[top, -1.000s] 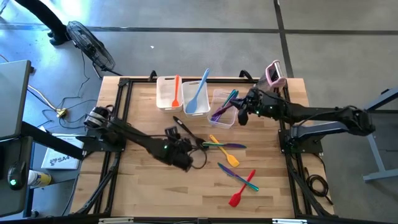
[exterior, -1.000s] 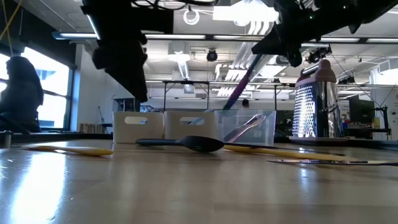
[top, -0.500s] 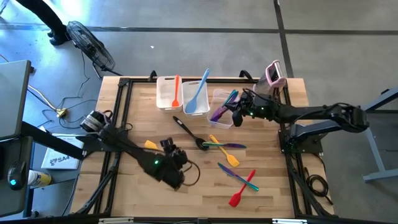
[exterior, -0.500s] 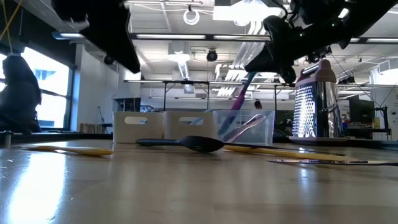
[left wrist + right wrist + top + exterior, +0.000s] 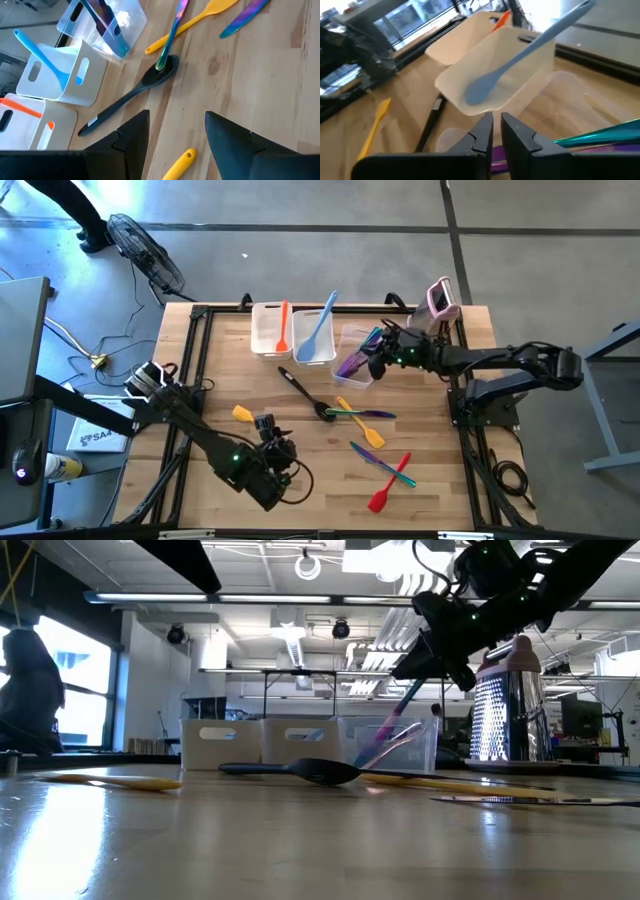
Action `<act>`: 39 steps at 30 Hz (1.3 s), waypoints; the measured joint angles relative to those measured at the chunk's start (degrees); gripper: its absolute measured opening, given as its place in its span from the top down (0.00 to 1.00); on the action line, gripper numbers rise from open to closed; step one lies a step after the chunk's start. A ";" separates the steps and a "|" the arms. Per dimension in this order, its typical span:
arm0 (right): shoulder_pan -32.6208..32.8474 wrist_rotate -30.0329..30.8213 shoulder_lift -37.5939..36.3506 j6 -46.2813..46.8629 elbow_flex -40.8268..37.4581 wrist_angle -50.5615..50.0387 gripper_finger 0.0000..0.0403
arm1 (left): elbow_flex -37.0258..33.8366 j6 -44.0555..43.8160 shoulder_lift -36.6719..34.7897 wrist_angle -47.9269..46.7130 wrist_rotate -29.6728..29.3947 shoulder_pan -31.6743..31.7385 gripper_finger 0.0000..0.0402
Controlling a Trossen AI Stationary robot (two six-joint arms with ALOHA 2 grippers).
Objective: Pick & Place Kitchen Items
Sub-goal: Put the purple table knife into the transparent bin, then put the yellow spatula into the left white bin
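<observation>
Purple utensil leans in the clear tub, right gripper over it, fingers nearly together; contact unclear. Left gripper hangs spread near the table's front. Black spoon lies mid-table.

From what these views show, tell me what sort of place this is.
Probably a robotics lab or workshop, not a kitchen: bare concrete floor, a floor fan beside the wooden bench, and strip-lit ceiling ducts behind.
</observation>
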 joint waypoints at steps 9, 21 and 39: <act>0.00 3.85 -0.12 -1.51 0.00 -0.09 0.76 | 0.00 -1.98 0.00 0.11 0.73 0.09 0.54; 0.01 12.16 -0.20 -5.16 0.00 1.01 0.37 | 0.00 -2.05 0.02 0.20 0.37 0.11 0.54; 16.04 -18.14 -18.54 -9.07 0.02 5.85 0.39 | 0.00 -0.49 0.02 -3.36 -1.38 0.11 0.54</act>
